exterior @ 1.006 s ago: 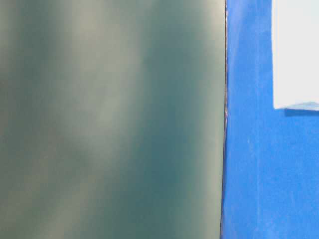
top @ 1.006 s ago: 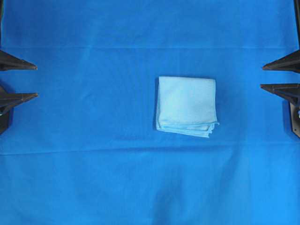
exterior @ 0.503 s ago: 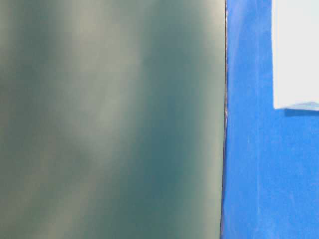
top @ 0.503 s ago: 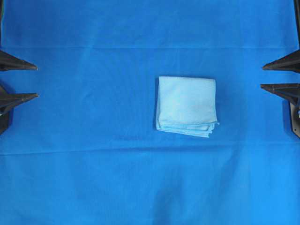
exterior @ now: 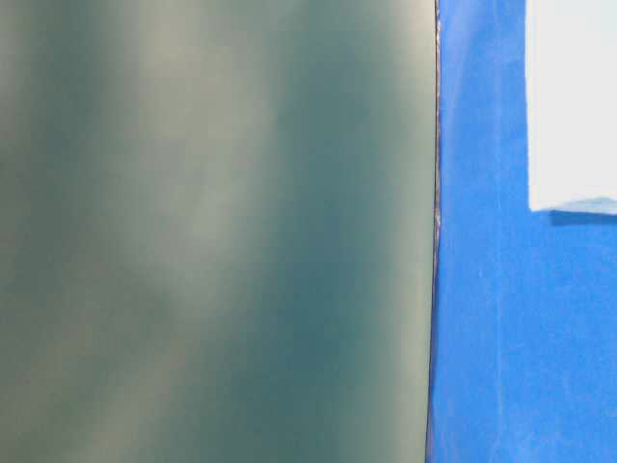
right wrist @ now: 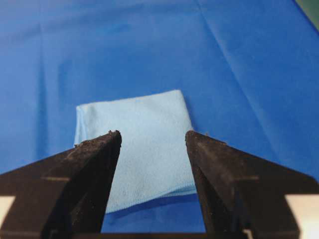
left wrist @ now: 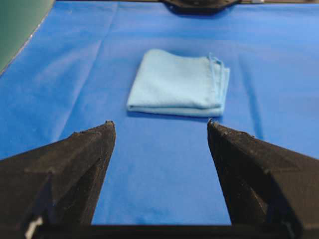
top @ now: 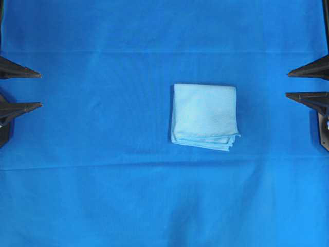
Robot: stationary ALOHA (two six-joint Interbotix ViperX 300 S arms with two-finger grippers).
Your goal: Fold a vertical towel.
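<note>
Looking down from above, we see the towel [top: 204, 117] lying flat on the big deep-blue table cloth [top: 103, 195], a little to the right of the middle. It is already folded into a small, nearly square stack, and its loose edges peek out in thin layers along the side nearest the bottom of that view. We think it lies there because the folding is done, or nearly done, and it was set down where both arms can reach it. Our left gripper [top: 40, 89] waits at the left edge, well apart from the towel, with its two black fingers [left wrist: 82, 164] spread wide and nothing between them. Our right gripper [top: 287, 84] waits at the right edge, nearer the towel but not touching it, and it is spread wide and empty too. From each wrist camera we see the towel out ahead through the gap, so both grippers point toward it. We guess they stay back and wide so they do not bump or mess up the neat folds. The table-level view shows a blurry green surface, a wide strip of the blue table cloth and a pale corner of the towel.
</note>
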